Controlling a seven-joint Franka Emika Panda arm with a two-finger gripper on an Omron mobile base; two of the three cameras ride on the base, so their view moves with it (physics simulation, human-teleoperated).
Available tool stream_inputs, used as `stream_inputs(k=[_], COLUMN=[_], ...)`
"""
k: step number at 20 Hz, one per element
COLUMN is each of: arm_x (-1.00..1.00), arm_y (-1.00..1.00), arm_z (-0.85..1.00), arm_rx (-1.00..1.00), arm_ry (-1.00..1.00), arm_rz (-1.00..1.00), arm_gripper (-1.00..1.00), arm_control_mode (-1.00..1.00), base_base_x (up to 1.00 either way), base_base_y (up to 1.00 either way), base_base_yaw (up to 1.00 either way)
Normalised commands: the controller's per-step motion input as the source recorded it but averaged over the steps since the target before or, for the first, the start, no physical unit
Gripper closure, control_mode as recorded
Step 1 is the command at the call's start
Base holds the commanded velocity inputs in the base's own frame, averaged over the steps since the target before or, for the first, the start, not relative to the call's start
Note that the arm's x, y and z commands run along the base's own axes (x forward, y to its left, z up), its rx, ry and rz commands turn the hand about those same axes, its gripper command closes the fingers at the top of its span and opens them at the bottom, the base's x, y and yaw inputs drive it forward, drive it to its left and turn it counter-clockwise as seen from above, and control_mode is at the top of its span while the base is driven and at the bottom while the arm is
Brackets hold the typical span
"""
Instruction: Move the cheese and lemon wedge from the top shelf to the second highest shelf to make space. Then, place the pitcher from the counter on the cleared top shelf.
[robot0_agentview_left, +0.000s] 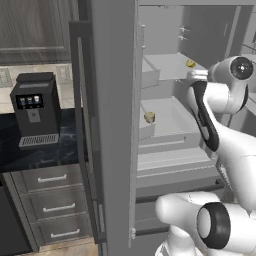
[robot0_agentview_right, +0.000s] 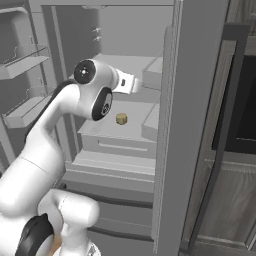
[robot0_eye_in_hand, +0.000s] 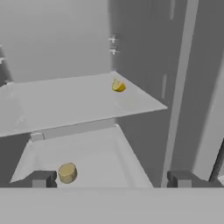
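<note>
yellow lemon wedge (robot0_eye_in_hand: 118, 85) top shelf (robot0_eye_in_hand: 65, 105) | gripper (robot0_eye_in_hand: 111, 178) fingers spread, empty | no legible writing

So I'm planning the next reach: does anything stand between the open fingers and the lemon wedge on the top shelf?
Nothing visible does. The lemon wedge sits alone near the back right of the top shelf, with bare shelf in front. The cheese is already on the shelf below.

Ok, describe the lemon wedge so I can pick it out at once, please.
Look inside the open fridge at the top shelf, the upper grey slab. Near its back right corner sits the lemon wedge, alone there. It is tiny, bright yellow and pointed, unlike the round tan cheese on the second highest shelf below.
</note>
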Motion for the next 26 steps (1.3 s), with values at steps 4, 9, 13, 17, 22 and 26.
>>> stream_inputs(k=[4,9,13,17,22,26], arm_x=[0.54,0.56,0.57,0.55,0.55,0.58], arm_y=[0.00,0.00,-0.05,-0.16,-0.29,-0.30], arm_z=[0.01,0.00,0.00,0.00,0.00,-0.04], arm_rx=[0.00,0.03,0.06,0.08,0.09,0.06], arm_ry=[0.06,0.01,0.00,0.00,0.00,0.01], arm_rz=[-0.12,-0.08,-0.05,-0.02,-0.02,-0.01], arm_gripper=[-1.00,-1.00,-1.00,-1.00,-1.00,-1.00], arm_control_mode=[-1.00,-1.00,-1.00,-1.00,-1.00,-1.00], base_base_x=[0.00,0.00,0.00,0.00,0.00,0.00], base_base_y=[0.00,0.00,0.00,0.00,0.00,0.00], base_base_yaw=[0.00,0.00,0.00,0.00,0.00,0.00])
